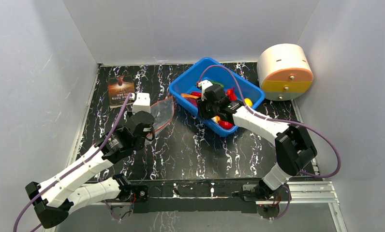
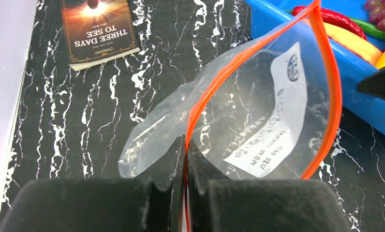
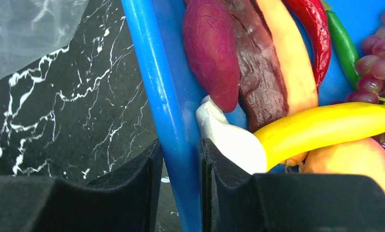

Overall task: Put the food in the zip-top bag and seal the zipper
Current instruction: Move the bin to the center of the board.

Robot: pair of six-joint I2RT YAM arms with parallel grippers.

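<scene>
Left claw (image 2: 185, 152): fingers pinched fully together on the zipper (image 2: 326, 72) at the near end of the mouth. It holds the zip-top bag (image 2: 258, 111) with the mouth gaping in a wide loop. Nothing inside it.

Right claw (image 3: 181, 162): straddles the near wall of the blue tub (image 3: 152, 72), one finger outside, one inside. Pads look pressed on both faces of the wall, so it grips the tub and holds no food.

All the food is in the tub.
- The banana (image 3: 326, 128) is closest to the inside finger after a white piece I can't identify. Its long axis runs crosswise to the claw, one end toward the wall, tucked behind that white piece (image 3: 229, 140).
- The peach (image 3: 355, 162) is just beside it.
- Farther in are the purple sweet potato (image 3: 212, 48), red chili (image 3: 311, 34), green chili (image 3: 345, 43) and grapes (image 3: 379, 53). The long ones lie roughly parallel to the wall, pointing away from the claw.

Key relation, top view: the bag sits just beside the tub's left corner, between the left claw and the tub, with the mouth turned toward the tub. The right arm is nearer the food. Food lies on the inner side of the wall from the claw, the bag on the outer side.

Likely need: release the wall, shift in over the banana, close across its long axis, then carry it back over the wall to the mouth.

Far side of the worktop (image 2: 60, 135): a book (image 2: 99, 29) lies flat, well apart from the bag. A white-and-orange drum (image 1: 285, 71) sits at the far right.
</scene>
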